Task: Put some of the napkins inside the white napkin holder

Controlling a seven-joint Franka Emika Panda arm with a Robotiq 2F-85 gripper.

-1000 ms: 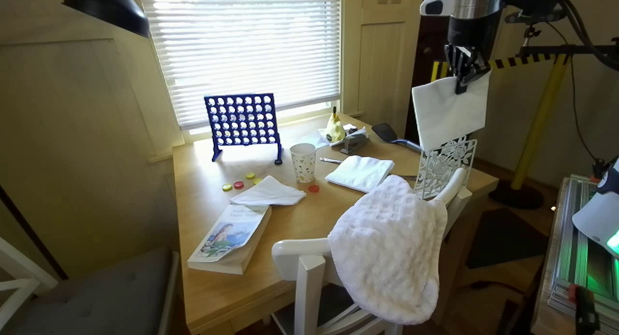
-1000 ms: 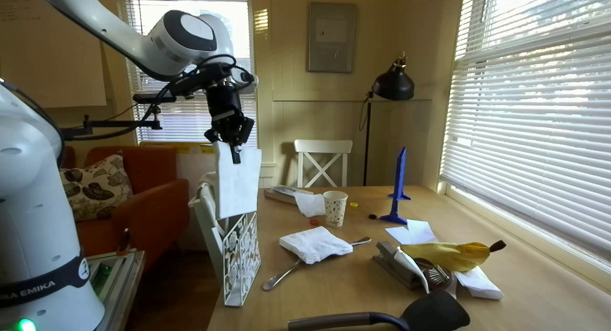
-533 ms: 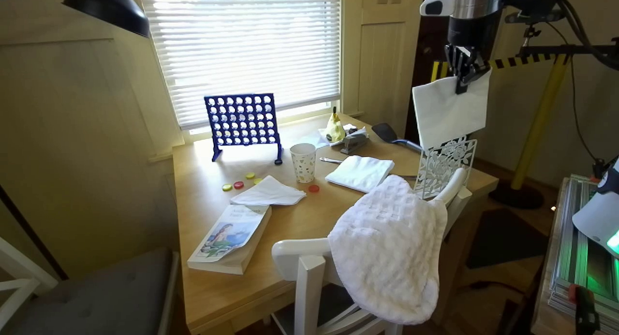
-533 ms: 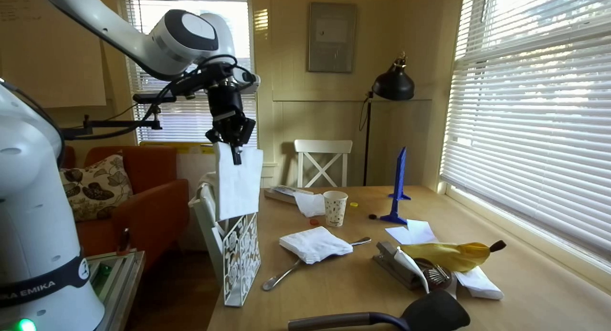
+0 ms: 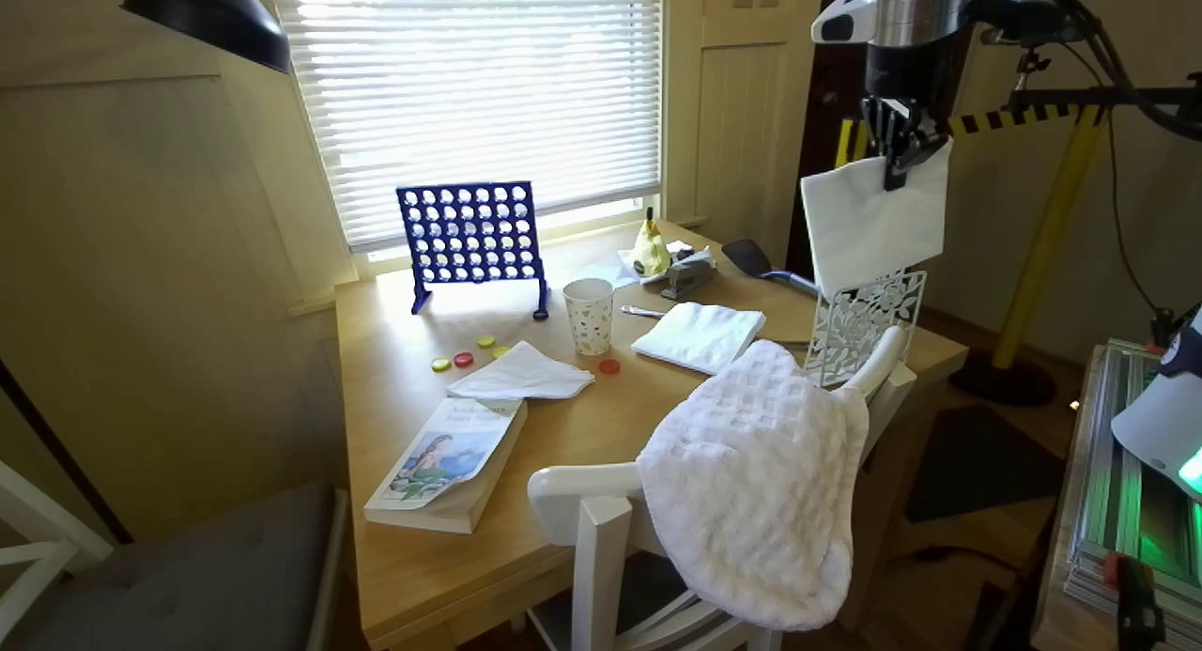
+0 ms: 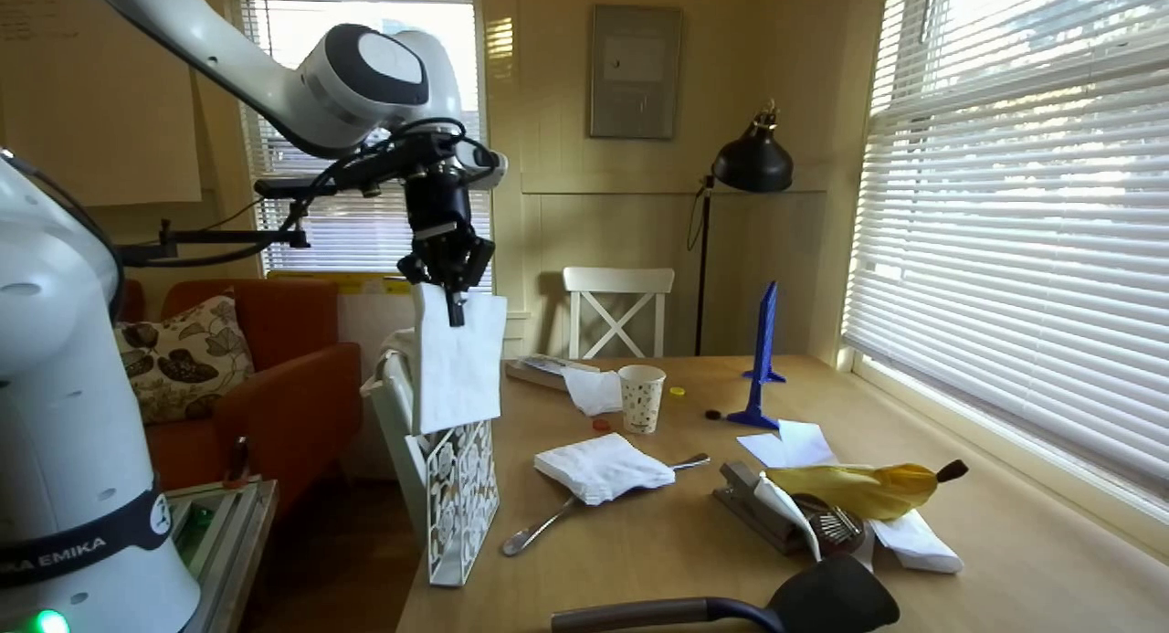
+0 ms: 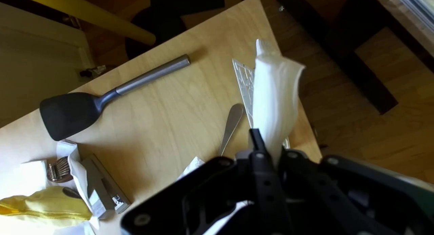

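Pinched along their upper edge, folded white napkins [image 5: 875,230] hang from my gripper [image 5: 895,183], which is shut on them. Below them the white napkin holder [image 5: 866,330] stands upright near the table's edge, its lattice sides see-through. In an exterior view the napkins' lower edge [image 6: 457,421] overlaps the holder's [image 6: 464,510] top; whether it is between the walls I cannot tell. From the wrist view, the held napkins [image 7: 275,96] cover much of the holder [image 7: 244,84], with one lattice wall showing beside them. More napkins lie in a low stack [image 6: 605,469] on the table.
A white chair with a fluffy towel [image 5: 761,491] stands close to the holder. Cutlery [image 6: 539,528] pokes out from under the stack. A spatula [image 7: 74,114], stapler [image 5: 688,277], paper cup [image 5: 590,317], blue game board [image 5: 474,233] and book [image 5: 446,463] sit on the table.
My gripper has come down slightly with the napkins, so their lower edge now sits a little lower over the holder's top. The holder and the table's things have stayed put.
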